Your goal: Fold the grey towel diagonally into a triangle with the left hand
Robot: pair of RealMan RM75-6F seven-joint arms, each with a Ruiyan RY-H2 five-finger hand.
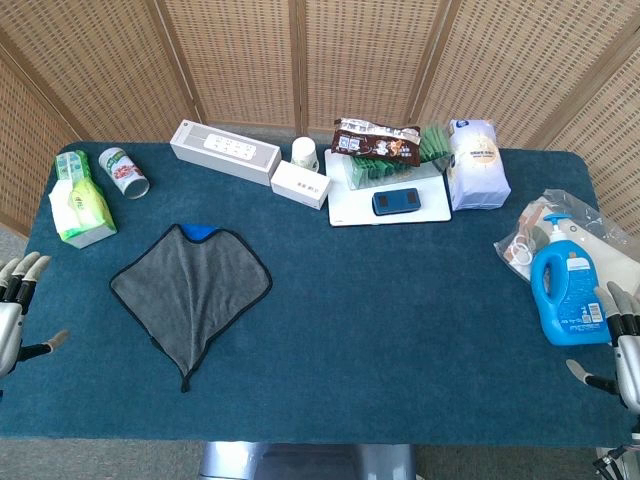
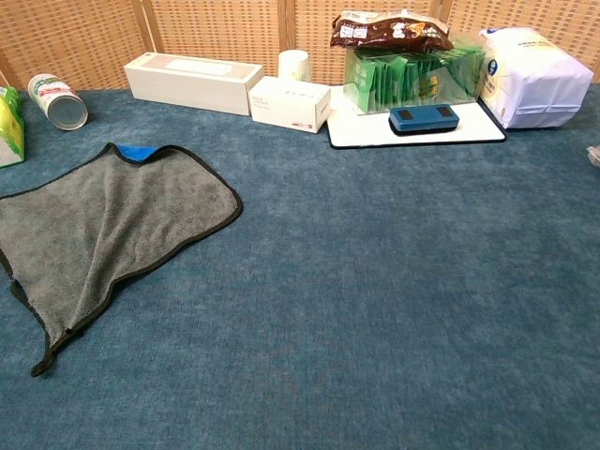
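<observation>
The grey towel (image 1: 190, 288) with black trim lies on the left part of the blue table, in a rough kite shape with one corner pointing at the front edge. A blue tag (image 1: 199, 232) shows at its far corner. In the chest view the grey towel (image 2: 103, 232) fills the left side, with a fold ridge running down it. My left hand (image 1: 17, 305) hangs at the table's left edge, fingers spread and holding nothing, well left of the towel. At the right edge my right hand (image 1: 620, 335) is open too. Neither hand shows in the chest view.
A green tissue pack (image 1: 80, 205) and a tipped can (image 1: 124, 172) lie at the far left. White boxes (image 1: 224, 152), a cup, a white tray (image 1: 388, 205) with snacks and a dark blue case, and a white bag line the back. A blue detergent bottle (image 1: 565, 290) lies near my right hand.
</observation>
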